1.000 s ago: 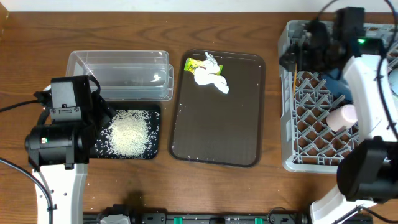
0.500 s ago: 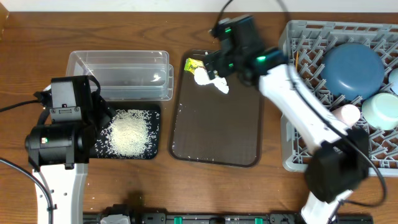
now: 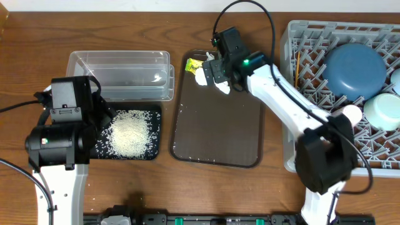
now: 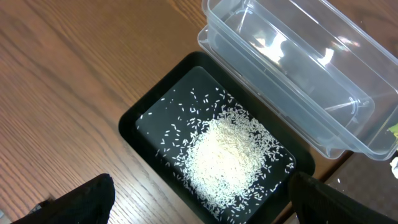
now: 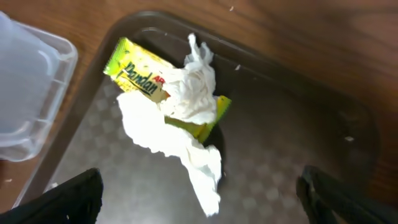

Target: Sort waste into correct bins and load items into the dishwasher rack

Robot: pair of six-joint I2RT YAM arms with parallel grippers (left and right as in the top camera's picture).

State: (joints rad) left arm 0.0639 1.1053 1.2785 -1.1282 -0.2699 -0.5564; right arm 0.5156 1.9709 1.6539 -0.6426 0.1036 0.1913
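On brown tray [image 5: 280,155], wrapper [image 5: 134,68] half beneath tissue [image 5: 193,93]

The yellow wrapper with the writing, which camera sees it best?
The right wrist view: the wrapper sits big and close, print showing, with tissue draped over its middle. Overhead shows only a small yellow patch. The left wrist view catches just a sliver at its edge.
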